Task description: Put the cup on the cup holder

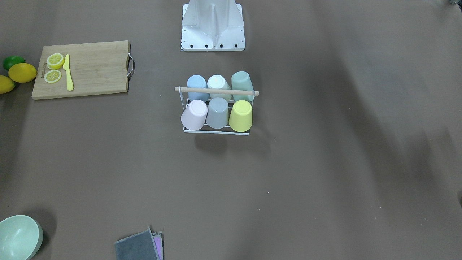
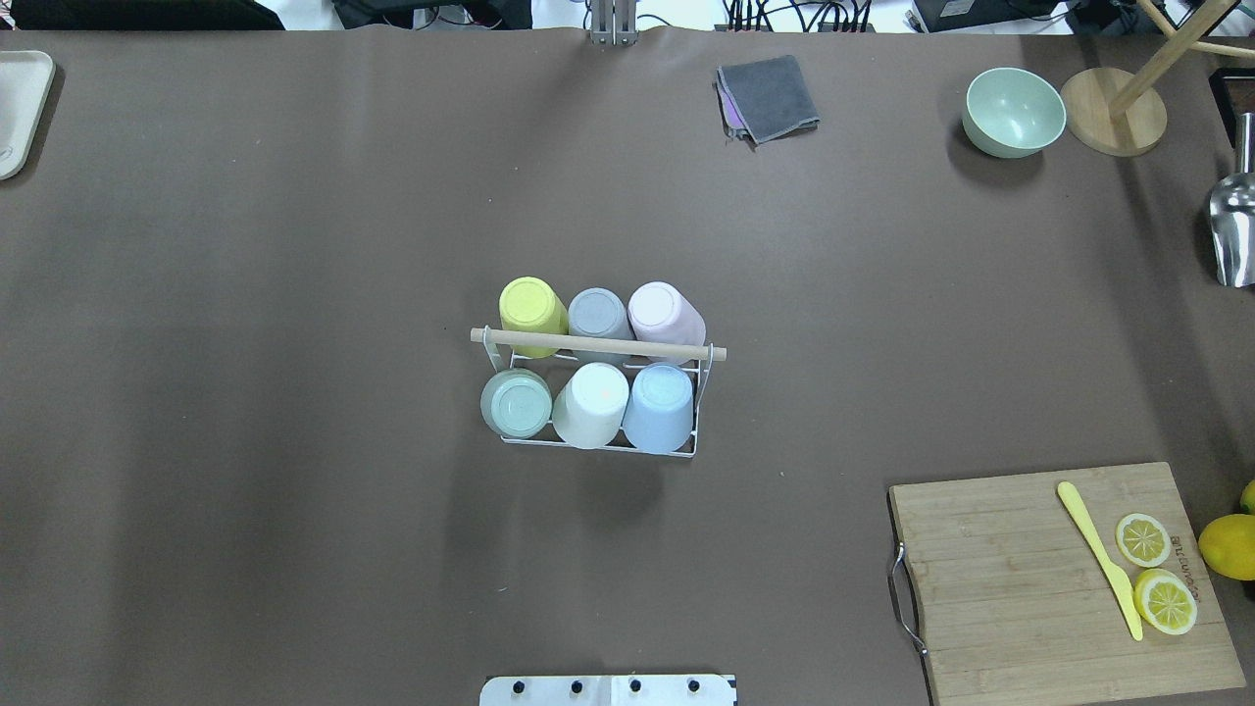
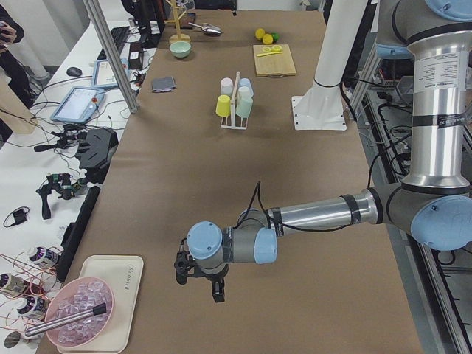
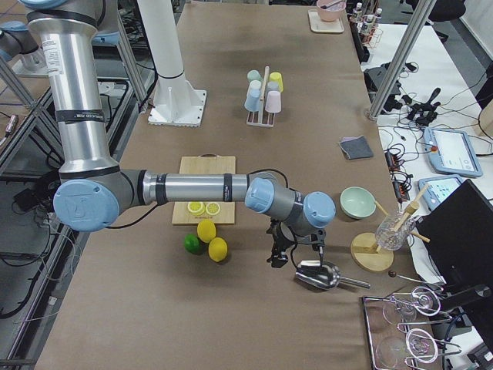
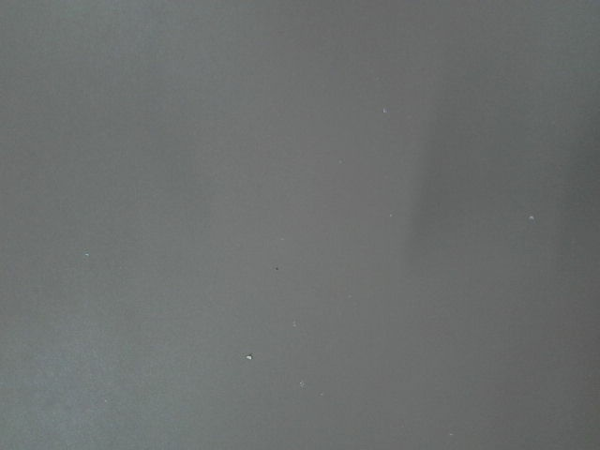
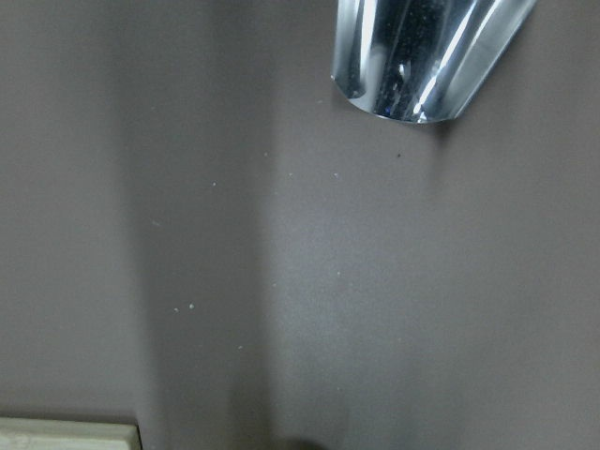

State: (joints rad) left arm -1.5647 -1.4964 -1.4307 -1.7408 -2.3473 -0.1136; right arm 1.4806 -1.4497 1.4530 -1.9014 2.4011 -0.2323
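The cup holder (image 1: 216, 90), a white wire rack with a wooden rod across its top, stands mid-table; it also shows in the overhead view (image 2: 598, 344). Several cups sit upside down on it: yellow (image 1: 240, 115), grey (image 1: 218, 112), pink (image 1: 195, 114), blue (image 1: 197, 86), white (image 1: 217, 83) and green (image 1: 242, 83). My left gripper (image 3: 199, 286) hangs low over bare table far from the rack, seen only in the left side view. My right gripper (image 4: 283, 260) is by a metal scoop (image 4: 317, 275), seen in both side views. Both are open.
A wooden cutting board (image 1: 90, 68) holds lemon slices and a yellow knife, with whole lemons (image 1: 22, 72) beside it. A green bowl (image 1: 18, 236), a grey cloth (image 1: 139, 247), a wooden stand (image 2: 1113, 123) and a tray with a pink bowl (image 3: 77, 321) sit near the table's edges.
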